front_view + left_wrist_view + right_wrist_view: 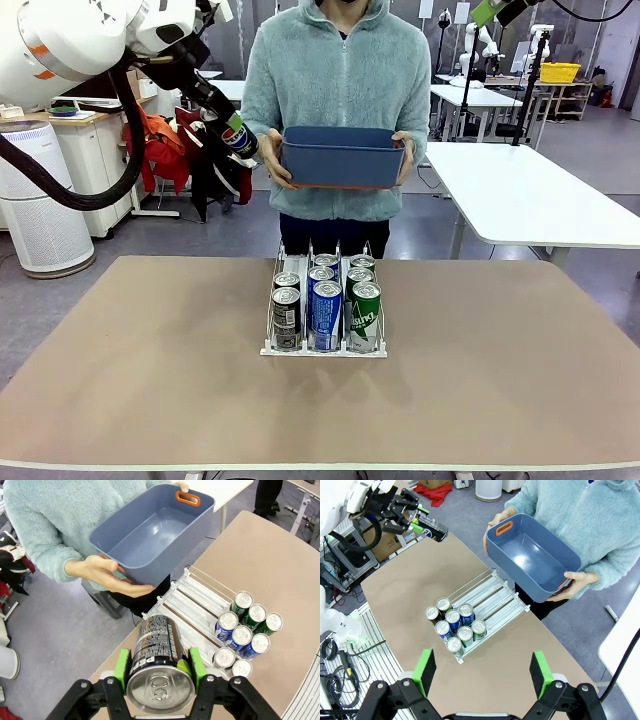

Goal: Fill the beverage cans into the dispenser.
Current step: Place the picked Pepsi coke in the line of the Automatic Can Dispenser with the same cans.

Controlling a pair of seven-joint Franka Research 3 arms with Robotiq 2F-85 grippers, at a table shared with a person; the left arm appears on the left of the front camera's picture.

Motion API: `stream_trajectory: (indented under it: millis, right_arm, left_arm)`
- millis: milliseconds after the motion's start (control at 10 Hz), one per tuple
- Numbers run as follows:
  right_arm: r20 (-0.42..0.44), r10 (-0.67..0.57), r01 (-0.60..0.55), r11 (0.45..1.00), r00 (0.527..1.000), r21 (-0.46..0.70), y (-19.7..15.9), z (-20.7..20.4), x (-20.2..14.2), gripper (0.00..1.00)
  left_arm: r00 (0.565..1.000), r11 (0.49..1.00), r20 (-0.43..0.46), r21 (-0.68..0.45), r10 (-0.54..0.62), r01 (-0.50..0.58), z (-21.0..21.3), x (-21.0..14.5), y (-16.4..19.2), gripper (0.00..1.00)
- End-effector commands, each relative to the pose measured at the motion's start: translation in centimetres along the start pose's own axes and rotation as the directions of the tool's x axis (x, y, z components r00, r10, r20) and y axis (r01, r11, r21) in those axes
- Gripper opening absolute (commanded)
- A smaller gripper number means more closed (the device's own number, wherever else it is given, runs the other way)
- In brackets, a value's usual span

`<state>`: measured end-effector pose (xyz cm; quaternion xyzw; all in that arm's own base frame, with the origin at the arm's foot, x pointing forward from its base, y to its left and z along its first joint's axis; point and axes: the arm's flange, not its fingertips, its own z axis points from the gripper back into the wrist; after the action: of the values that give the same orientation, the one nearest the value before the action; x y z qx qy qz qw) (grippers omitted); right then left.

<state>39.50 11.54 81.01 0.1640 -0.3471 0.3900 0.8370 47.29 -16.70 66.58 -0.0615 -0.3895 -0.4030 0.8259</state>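
The left pincer (160, 680) is clamped on a dark beverage can (159, 662), its green pads (121, 666) pressing the can's sides just below the silver top, and it hangs in the air at about ten o'clock from the dispenser (323, 305), off the tabletop's (150, 370) far edge. The right pincer (482, 676) stands wide apart, holding nothing, high above the right side of the tabletop. The dispenser sits mid-tabletop with eight cans bunched at its low, robot-facing end: two dark ones (286, 312) in the lane at nine o'clock, three blue ones (325, 305) in the middle, three green ones (364, 308) at three o'clock. The person holds an empty blue plastic bin (342, 156) above the rack's far end, at twelve o'clock. The step in hand seems to be carrying the dark can to a lane; the dark lane at nine o'clock looks the likeliest match. To do it well, the arm should bring the can over the open upper stretch of that lane, square it between the wire dividers, lower it until the base meets the slope, and only then part the pads, keeping clear of the person's hand (107, 575) under the bin.
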Motion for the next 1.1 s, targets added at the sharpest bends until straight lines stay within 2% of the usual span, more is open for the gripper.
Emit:
stream_trajectory:
  millis: [0,600,800,900,1000]
  right_arm:
    - [0.000,0.000,0.000,1.000,1.000,0.000,0.0,0.0,0.0,1.00]
    - [0.000,0.000,0.000,1.000,1.000,0.000,0.0,0.0,0.0,1.00]
    - [0.000,0.000,0.000,1.000,1.000,0.000,0.0,0.0,0.0,1.00]
    - [0.000,0.000,0.000,1.000,1.000,0.000,0.0,0.0,0.0,1.00]
    - [0.000,0.000,0.000,1.000,1.000,0.000,0.0,0.0,0.0,1.00]
  left_arm:
    - [1.000,0.997,-0.018,0.076,0.011,-0.010,1.7,-0.2,-3.3,0.58]
    - [0.998,0.993,-0.008,0.105,0.058,-0.057,4.8,-2.3,-12.2,0.58]
    - [0.998,0.995,-0.021,0.076,0.066,-0.065,5.8,-3.7,-12.9,0.58]
    - [0.998,0.995,-0.036,0.081,0.053,-0.049,4.8,-2.2,-12.1,0.58]
    - [0.998,0.995,-0.036,0.081,0.053,-0.049,4.8,-2.2,-12.1,0.58]
